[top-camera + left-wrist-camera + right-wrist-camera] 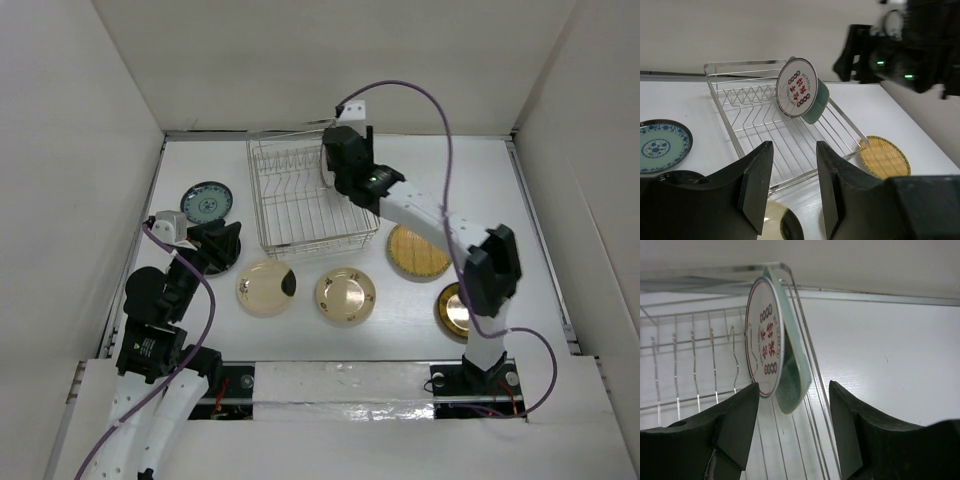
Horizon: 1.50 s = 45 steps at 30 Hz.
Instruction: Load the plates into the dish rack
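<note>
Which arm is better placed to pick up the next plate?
Left, likely. The left hand hangs open by the black plate; the right hand is up at the dish rack.

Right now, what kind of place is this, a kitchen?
Probably a robot practice booth, not a kitchen: plain white walls box in a white table, with a silver wire dish rack and small round plates laid out.

A white bench [480, 180] is stretching out beneath and ahead of the jaws, catching soft, even light. A plain pale back wall [340, 60] is rising beyond the jaws, while a left wall [60, 200] and a right wall [600, 200] are closing in either side.
</note>
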Motion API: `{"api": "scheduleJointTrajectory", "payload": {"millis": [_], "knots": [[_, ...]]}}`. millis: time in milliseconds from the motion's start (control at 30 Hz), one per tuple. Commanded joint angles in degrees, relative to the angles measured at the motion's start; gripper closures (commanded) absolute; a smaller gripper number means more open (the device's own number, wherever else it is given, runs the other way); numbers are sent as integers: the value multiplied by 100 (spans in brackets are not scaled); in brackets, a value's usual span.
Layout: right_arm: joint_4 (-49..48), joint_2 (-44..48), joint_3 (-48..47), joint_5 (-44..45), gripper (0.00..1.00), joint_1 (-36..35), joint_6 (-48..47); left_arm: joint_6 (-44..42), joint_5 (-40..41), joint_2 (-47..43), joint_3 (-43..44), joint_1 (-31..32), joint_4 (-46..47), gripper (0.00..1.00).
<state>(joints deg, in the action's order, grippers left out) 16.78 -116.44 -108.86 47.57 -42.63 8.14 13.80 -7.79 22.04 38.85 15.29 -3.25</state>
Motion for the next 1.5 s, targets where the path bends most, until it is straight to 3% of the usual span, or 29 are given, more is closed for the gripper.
{"api": "scheduleJointTrajectory", "payload": {"millis": [0,33,67,100,133,233,333,367,400,433,500,533,667,800,1133,1300,1333,1467], "knots": [[-885,1653,1385,-414,39,228,424,-18,-108,-15,-53,-17,237,63],[-1113,1999,1855,-668,47,325,660,-9,-91,-33,-53,-17,228,63],[-1211,2342,2347,-836,62,448,845,0,-74,-51,-53,-17,237,63],[-1307,3015,3361,-1037,93,745,1030,-9,-73,-42,-53,-17,245,64],[-1439,3335,3858,-1440,100,930,1397,0,-108,-42,-44,-17,245,65],[-1502,4336,5543,-1995,100,1754,2013,8,-187,-16,-44,-17,237,80],[-1440,5128,6497,-2583,100,2450,2427,26,-161,19,-36,-17,254,100],[-1501,5279,7022,-2804,99,2888,2472,17,-153,28,-18,-17,228,100],[-1580,5403,7245,-3041,79,3101,2490,26,-144,28,-18,-17,228,100],[-1616,5482,7395,-3470,66,3286,2543,35,-152,19,-27,-17,237,100],[-1616,5553,7721,-3763,47,3726,2604,26,-152,45,-27,-17,245,100],[-1633,5571,7913,-3947,36,3892,2648,26,-179,72,-18,-17,245,94],[-1915,5256,8012,-4422,32,4289,2649,26,-258,81,-35,-17,272,81],[-2309,4685,8100,-5116,34,4693,2649,8,-267,125,-27,-17,254,79],[-3188,3567,8047,-5970,56,4949,2807,0,-205,98,-35,-17,272,77],[-3224,3199,7933,-6251,80,5106,2877,-9,-179,55,-44,-17,263,77],[-3329,3181,7968,-6269,89,5107,2929,-9,-161,63,-36,-17,263,77],[-3172,3460,7968,-5780,100,5168,3088,0,-188,99,-44,-17,246,77]]}}
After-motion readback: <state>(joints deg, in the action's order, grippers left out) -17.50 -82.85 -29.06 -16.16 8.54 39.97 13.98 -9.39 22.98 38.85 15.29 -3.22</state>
